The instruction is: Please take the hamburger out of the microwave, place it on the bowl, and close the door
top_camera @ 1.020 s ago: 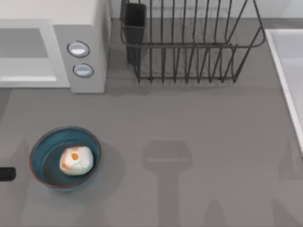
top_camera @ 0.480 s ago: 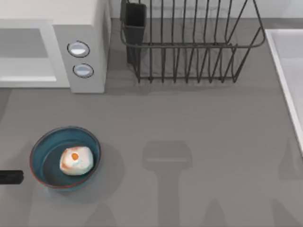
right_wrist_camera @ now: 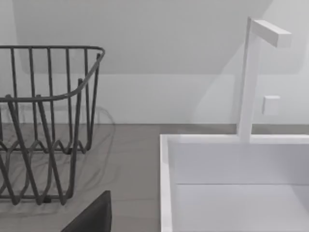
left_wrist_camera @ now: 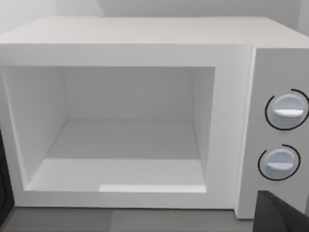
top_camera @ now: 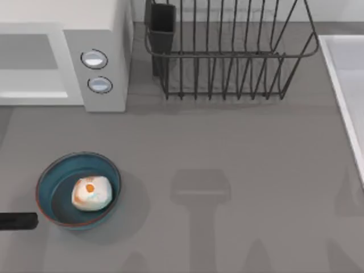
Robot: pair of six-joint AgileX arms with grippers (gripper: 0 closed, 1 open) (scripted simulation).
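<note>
The hamburger (top_camera: 91, 192), a whitish lump with an orange spot, lies inside the blue bowl (top_camera: 57, 170) at the table's front left. The microwave (top_camera: 105, 34) stands at the back left. In the left wrist view its white cavity (left_wrist_camera: 125, 145) stands open and bare, with two round buttons (left_wrist_camera: 287, 108) beside it. The open door's dark edge shows at the left edge of that view. My left gripper (top_camera: 20, 220) shows as a black bar at the left edge, just left of the bowl's rim and apart from the hamburger. One dark finger (left_wrist_camera: 277, 212) sits far to the side, with nothing held. My right gripper's dark finger (right_wrist_camera: 94, 217) shows in the right wrist view.
A black wire rack (top_camera: 227, 57) with a dark cup (top_camera: 162, 25) stands at the back middle. A white sink (top_camera: 347, 85) with a tap (right_wrist_camera: 251, 77) runs along the right edge. Arm shadows fall on the grey tabletop (top_camera: 227, 148).
The black bar of my left gripper has slid rightward from the left edge toward the bowl. The hamburger, bowl and microwave have not moved.
</note>
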